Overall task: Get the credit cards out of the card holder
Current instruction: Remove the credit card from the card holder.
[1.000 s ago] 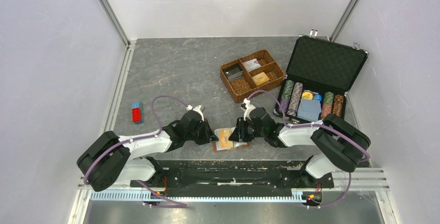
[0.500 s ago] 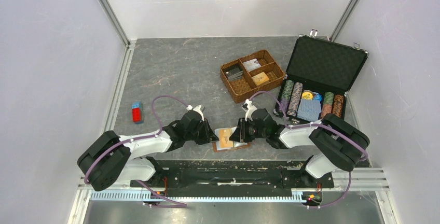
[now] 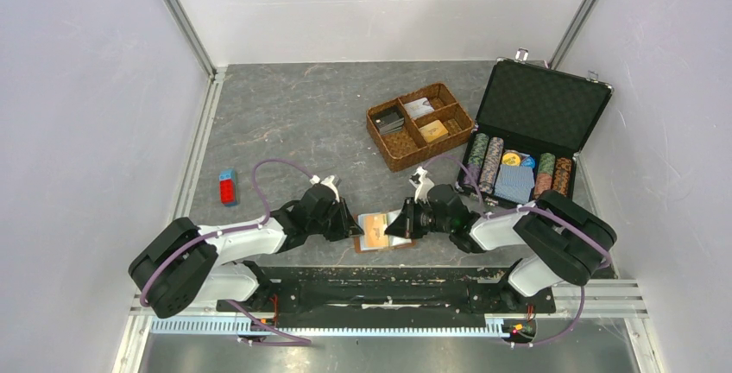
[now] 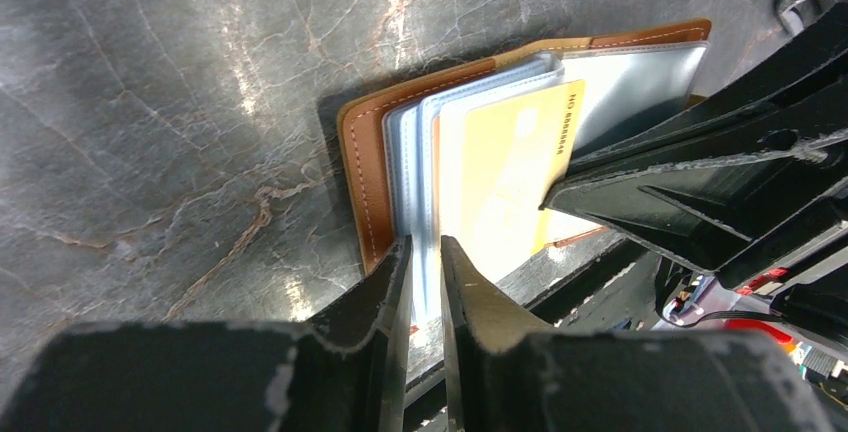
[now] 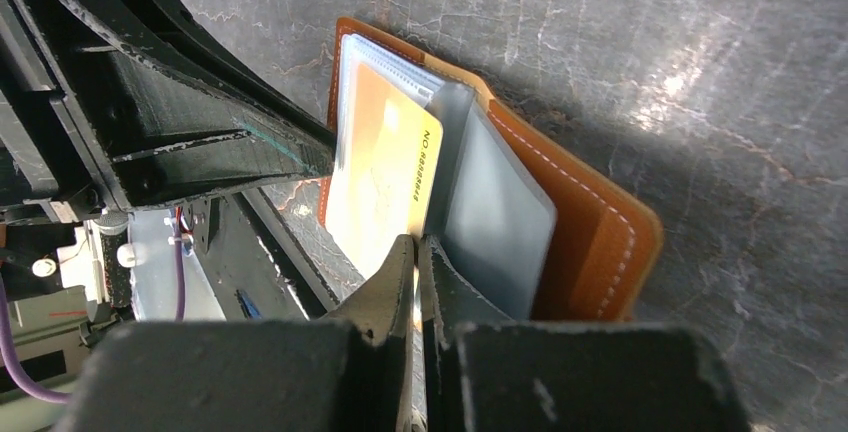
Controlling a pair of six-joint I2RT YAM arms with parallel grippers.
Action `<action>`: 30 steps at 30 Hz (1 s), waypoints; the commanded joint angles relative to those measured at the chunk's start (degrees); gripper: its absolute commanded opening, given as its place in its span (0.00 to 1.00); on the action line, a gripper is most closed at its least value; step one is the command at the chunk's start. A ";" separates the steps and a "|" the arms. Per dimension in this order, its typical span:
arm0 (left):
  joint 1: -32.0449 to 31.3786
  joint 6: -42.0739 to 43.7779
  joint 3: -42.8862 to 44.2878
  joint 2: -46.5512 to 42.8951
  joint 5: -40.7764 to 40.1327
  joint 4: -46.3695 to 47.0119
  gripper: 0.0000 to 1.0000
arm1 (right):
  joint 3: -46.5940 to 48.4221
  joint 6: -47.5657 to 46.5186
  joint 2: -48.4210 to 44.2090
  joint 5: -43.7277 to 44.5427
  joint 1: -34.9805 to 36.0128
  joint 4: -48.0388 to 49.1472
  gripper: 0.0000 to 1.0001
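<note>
Right hand [image 5: 415,247] has closed onto the credit card [image 5: 385,172], which lies lengthwise toward it; left hand [image 4: 425,252] narrowly grips the card holder [image 4: 362,162] sleeves.

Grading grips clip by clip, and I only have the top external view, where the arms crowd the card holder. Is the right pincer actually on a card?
Observer: Yes. In the right wrist view the right pincer is shut on the edge of the golden-yellow credit card.
Operator: And the left one?
Observer: In the left wrist view the left pincer pinches the edge of the clear sleeves, beside the tan cover of the card holder.
Operator: Is the card free yet?
Observer: It lies against the sleeves, over the holder; whether its far end sits in one I cannot tell.
</note>
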 commanded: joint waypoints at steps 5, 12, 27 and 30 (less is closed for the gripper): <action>0.13 2.14 -0.99 0.49 -3.14 -3.41 0.25 | -3.14 -1.50 -4.47 -0.51 -2.56 -1.40 0.00; 0.13 2.38 -0.61 -0.33 -3.23 -4.01 0.26 | -3.18 -4.15 -10.04 -1.21 -3.79 -6.79 0.00; 0.15 2.63 2.44 -3.39 -1.43 -7.93 0.30 | -1.03 -11.42 -19.42 -1.42 -7.16 -18.55 0.00; 0.13 2.66 3.74 -6.25 -1.34 -9.64 0.35 | -0.35 -12.94 -20.84 -3.92 -8.27 -19.37 0.00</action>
